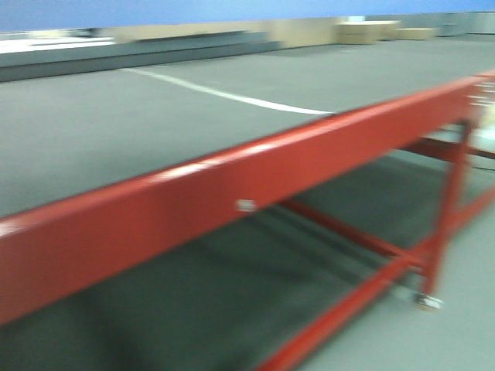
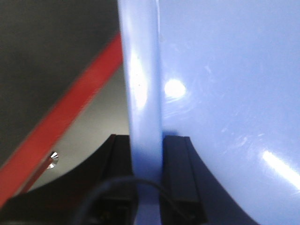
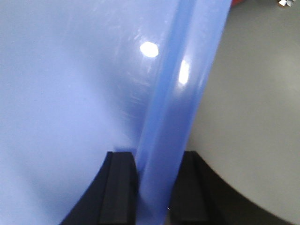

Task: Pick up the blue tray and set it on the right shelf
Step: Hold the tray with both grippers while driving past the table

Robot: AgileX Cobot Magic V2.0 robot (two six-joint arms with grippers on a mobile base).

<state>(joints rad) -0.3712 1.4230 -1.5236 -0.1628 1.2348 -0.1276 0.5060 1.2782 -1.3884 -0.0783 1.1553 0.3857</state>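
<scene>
The light-blue glossy tray (image 2: pixel 225 84) fills most of the left wrist view and also most of the right wrist view (image 3: pixel 70 93). My left gripper (image 2: pixel 146 154) is shut on the tray's left rim, one black finger (image 2: pixel 177 164) on each side of it. My right gripper (image 3: pixel 157 173) is shut on the tray's right rim in the same way. The tray hangs in the air between both grippers, above grey floor. The blue strip along the top edge of the front view (image 1: pixel 232 9) looks like the tray's edge. The steel shelf is out of view.
A red-framed table (image 1: pixel 255 182) with a dark mat top runs diagonally across the front view, its red crossbars and a castor (image 1: pixel 428 301) below at the right. Its red edge (image 2: pixel 61 122) shows left of the tray. Cardboard boxes (image 1: pixel 371 31) stand far back.
</scene>
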